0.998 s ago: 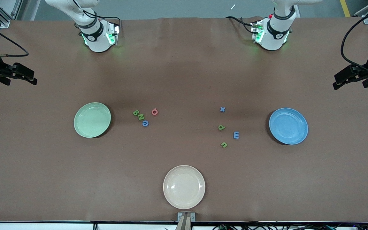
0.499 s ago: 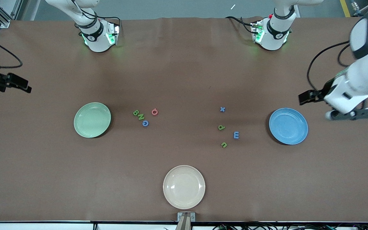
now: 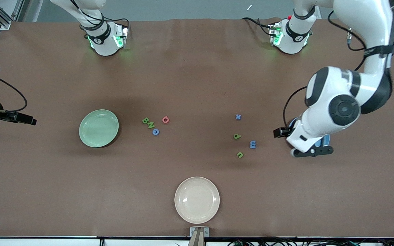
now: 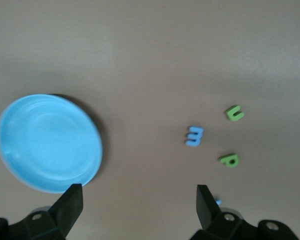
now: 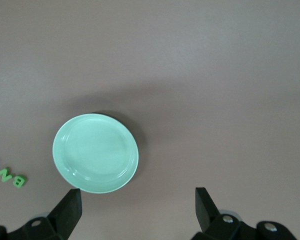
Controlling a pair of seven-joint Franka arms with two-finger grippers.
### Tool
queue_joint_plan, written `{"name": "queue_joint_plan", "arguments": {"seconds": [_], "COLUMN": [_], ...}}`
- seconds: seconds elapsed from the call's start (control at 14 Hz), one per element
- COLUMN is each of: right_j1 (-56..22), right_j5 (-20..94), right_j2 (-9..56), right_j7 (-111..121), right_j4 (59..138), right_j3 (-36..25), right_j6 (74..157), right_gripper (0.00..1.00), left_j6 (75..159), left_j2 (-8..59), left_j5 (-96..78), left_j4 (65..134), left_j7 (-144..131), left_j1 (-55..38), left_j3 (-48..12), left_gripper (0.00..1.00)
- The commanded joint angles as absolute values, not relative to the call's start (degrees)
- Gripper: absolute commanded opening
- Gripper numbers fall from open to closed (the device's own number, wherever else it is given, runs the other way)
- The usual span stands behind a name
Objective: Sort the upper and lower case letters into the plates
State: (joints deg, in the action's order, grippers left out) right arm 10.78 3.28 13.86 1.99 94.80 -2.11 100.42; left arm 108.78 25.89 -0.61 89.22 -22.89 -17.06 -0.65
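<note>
My left gripper stands released, nothing between its fingers, hanging over the sky blue plate at the right of the front frame. My right gripper is likewise spread and empty, up at the left edge of the front frame, over bare table near the mint green plate.

Left of the blue plate in the front frame lie four letters: a blue x, green p, blue m and green u. Right of the green plate sit a green B, green N, blue ring-like letter and red Q. A cream plate rests at bottom centre.
</note>
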Motion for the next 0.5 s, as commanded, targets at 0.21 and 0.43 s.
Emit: {"name": "queue_joint_plan", "arguments": {"seconds": [0.21,0.43], "right_j1": [14.2,15.3], "right_j5": [11.9,17.2], "right_j2": [21.1,22.3], "right_j7": [6.3,14.1], "right_j4": [100.2,106.8], "right_j3": [-1.2,-1.3], "right_j6": [112.0,118.5], "right_gripper": [1.0,1.0], "left_j6": [117.0,120.2], "left_j2": [32.2,34.9], "left_j5": [-1.5,-1.5], "left_j4": [88.5,88.7], "left_j7": [-26.1,-26.3], "left_j1": [-20.5,-21.5], "left_j3": [-0.3,-0.3], "left_gripper": [1.0,1.0]}}
